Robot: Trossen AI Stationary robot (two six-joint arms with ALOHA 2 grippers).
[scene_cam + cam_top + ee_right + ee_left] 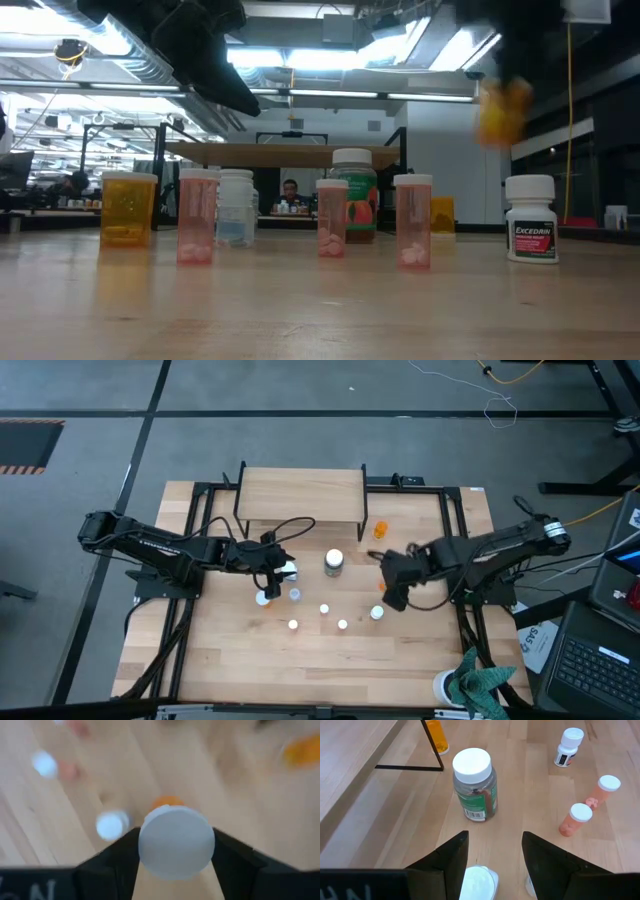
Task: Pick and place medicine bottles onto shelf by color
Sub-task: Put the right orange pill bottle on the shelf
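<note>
The shelf point(300, 495) stands at the table's far middle. A large green bottle point(334, 563) stands in front of it, also in the left wrist view point(475, 787). Several small white-capped bottles point(324, 609) stand nearer; an orange one point(380, 530) stands by the shelf's right leg. My left gripper point(283, 568) is open above a white-capped bottle point(479, 882), left of the green bottle. My right gripper point(393, 582) is shut on an orange bottle point(176, 842), which shows lifted in the low view point(503, 110). My right gripper pinches the orange bottle between its two fingers, at or just under its white cap point(176, 845); which of the two, the cap hides. The fingers point(122, 855) stand on opposite sides. The cap faces the wrist camera. The bottle is lifted clear of the table.
A white Excedrin bottle point(530, 218) stands toward the table's right. A white cup with teal cloth point(475, 685) sits at the near right corner. A laptop point(595, 650) lies off the table's right edge. A person point(290, 190) shows far behind the table.
</note>
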